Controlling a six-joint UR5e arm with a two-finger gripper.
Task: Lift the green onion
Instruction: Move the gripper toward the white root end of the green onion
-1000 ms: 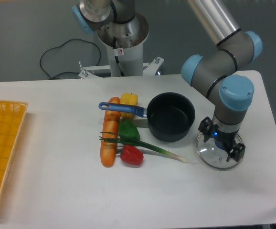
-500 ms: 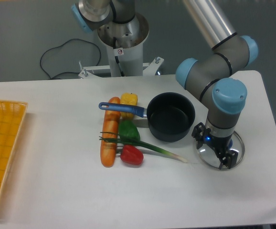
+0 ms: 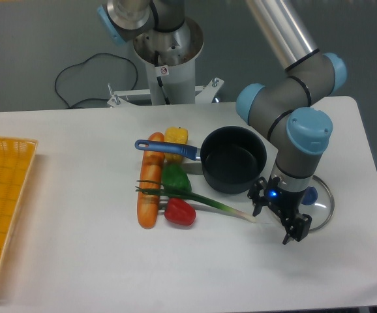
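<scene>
Camera view shows the open claw [image 3: 278, 217] near the green onion [image 3: 198, 198], whose thin stalk may slip or drag the red pepper [image 3: 180, 212].

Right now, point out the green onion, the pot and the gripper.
green onion [image 3: 209, 202], camera view, middle of the stalk
pot [image 3: 233, 184], camera view, front outer wall
gripper [image 3: 278, 218], camera view, midway between the fingertips

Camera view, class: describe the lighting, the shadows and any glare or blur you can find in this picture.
Camera view: soft, even light and only faint shadows on the white table; a weak sheen on the glass lid and the pot rim; the green onion is sharp, while the gripper looks slightly soft and dark, but its fingers can be seen standing wide open.
</scene>
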